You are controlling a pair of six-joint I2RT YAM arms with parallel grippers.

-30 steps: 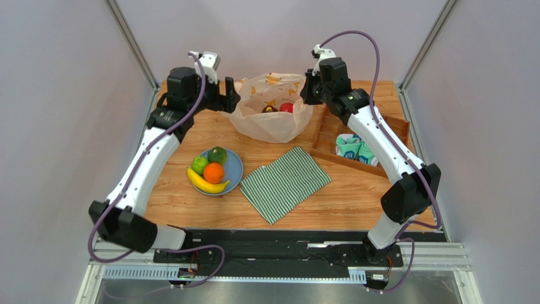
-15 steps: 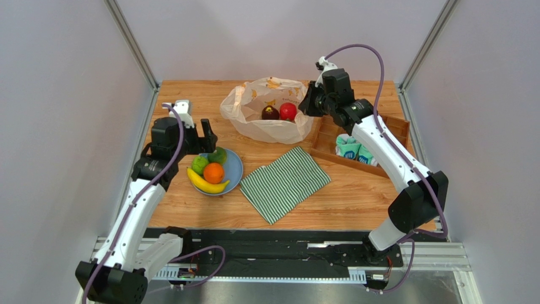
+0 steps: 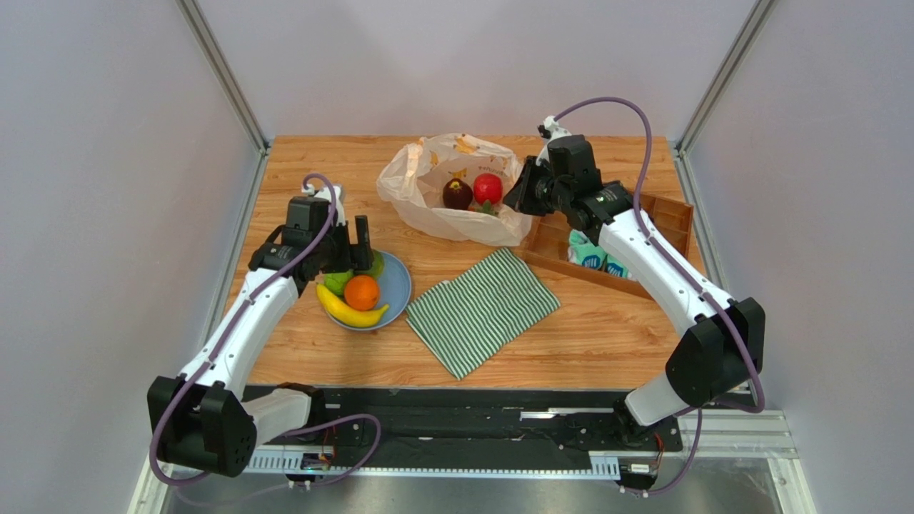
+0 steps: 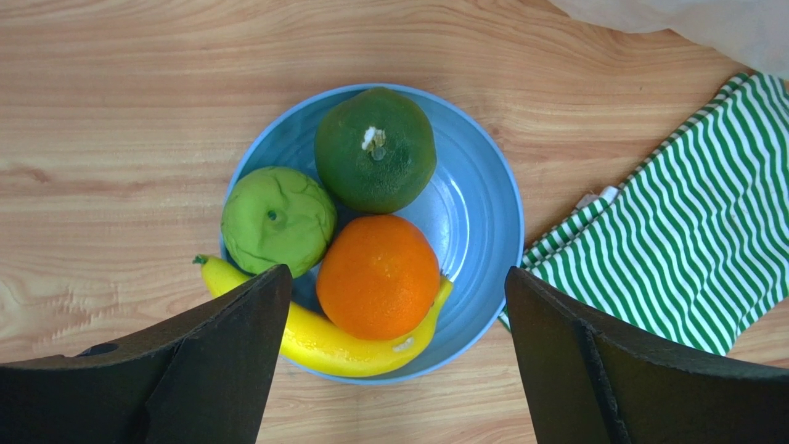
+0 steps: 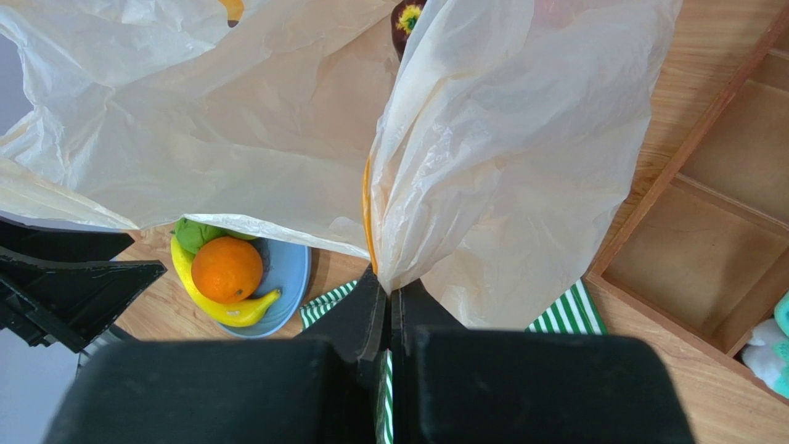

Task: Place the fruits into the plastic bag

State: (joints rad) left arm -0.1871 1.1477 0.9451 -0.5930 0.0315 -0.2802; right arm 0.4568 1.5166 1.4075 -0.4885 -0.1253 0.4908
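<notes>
A blue plate (image 4: 491,203) holds an orange (image 4: 378,276), a yellow banana (image 4: 343,344), a light green apple (image 4: 278,220) and a dark green fruit (image 4: 375,148). My left gripper (image 4: 396,277) hangs above the plate, open and holding nothing, its jaws either side of the orange. At the back of the table, the translucent plastic bag (image 3: 451,209) lies open with a red apple (image 3: 488,187) and a dark fruit (image 3: 458,194) inside. My right gripper (image 5: 389,282) is shut on the bag's right edge (image 5: 509,139) and holds it up.
A green-striped cloth (image 3: 483,308) lies flat to the right of the plate (image 3: 397,287). A wooden tray (image 3: 654,214) with rolled socks (image 3: 595,253) stands at the right, just beside the bag. Frame posts rise at the table's back corners.
My left arm has drawn back from the bag's left rim and come over the plate, still open. The right gripper has kept its hold, shifting slightly nearer and lower.
</notes>
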